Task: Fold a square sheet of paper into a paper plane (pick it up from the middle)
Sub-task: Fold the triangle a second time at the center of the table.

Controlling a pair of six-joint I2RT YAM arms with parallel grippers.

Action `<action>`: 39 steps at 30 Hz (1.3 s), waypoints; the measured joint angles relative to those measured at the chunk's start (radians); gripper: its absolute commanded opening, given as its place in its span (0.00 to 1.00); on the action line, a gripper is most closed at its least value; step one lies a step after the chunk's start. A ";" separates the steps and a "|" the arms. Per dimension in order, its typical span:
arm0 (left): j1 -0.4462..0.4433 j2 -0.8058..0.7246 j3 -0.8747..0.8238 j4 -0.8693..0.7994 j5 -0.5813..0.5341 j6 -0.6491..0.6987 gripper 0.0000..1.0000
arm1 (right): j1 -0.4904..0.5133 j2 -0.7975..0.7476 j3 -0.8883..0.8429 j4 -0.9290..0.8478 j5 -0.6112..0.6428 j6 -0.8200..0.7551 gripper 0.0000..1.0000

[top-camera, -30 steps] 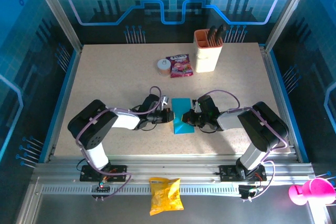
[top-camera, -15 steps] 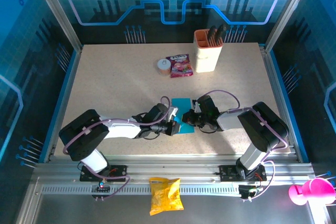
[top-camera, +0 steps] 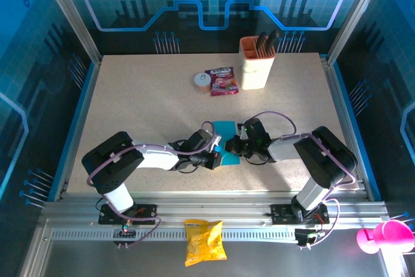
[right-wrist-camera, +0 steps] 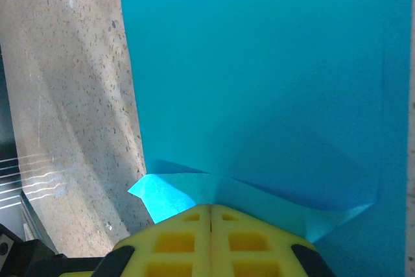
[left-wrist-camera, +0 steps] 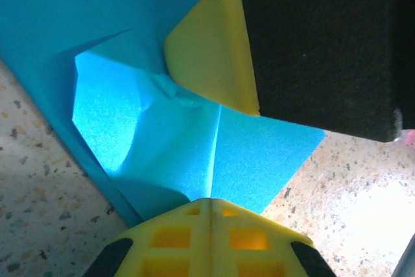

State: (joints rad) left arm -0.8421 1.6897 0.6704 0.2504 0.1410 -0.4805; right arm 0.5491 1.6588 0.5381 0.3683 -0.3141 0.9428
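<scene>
The square sheet of paper (top-camera: 225,135), bright cyan-blue and partly folded, lies at the middle of the table between both grippers. My left gripper (top-camera: 218,154) is at its near left edge. In the left wrist view its yellow fingers (left-wrist-camera: 211,200) are shut, pinching a creased flap of the sheet (left-wrist-camera: 162,134), and the right gripper's yellow finger (left-wrist-camera: 211,50) presses on the paper just beyond. My right gripper (top-camera: 233,148) sits at the sheet's right side. Its tips (right-wrist-camera: 211,207) are shut on a raised fold of the paper (right-wrist-camera: 259,76).
A beige holder cup (top-camera: 257,63) with dark tools stands at the back. A pink-red snack packet (top-camera: 222,81) and a small roll (top-camera: 202,80) lie beside it. A yellow snack bag (top-camera: 204,241) rests on the front rail. A pink object (top-camera: 382,237) is at the far right.
My left gripper has moved right and nearer, from the sheet's left edge onto its near left corner, now covering the paper's lower part. The right arm has stayed put.
</scene>
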 measured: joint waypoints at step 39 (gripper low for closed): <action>-0.025 0.011 0.004 0.010 -0.051 0.016 0.00 | 0.131 -0.108 0.033 -0.252 0.127 -0.022 0.00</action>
State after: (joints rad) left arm -0.8669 1.7012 0.6746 0.2600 0.0895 -0.4641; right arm 0.6800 1.5513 0.5709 0.1165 -0.1871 0.9207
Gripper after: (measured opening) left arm 0.055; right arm 0.049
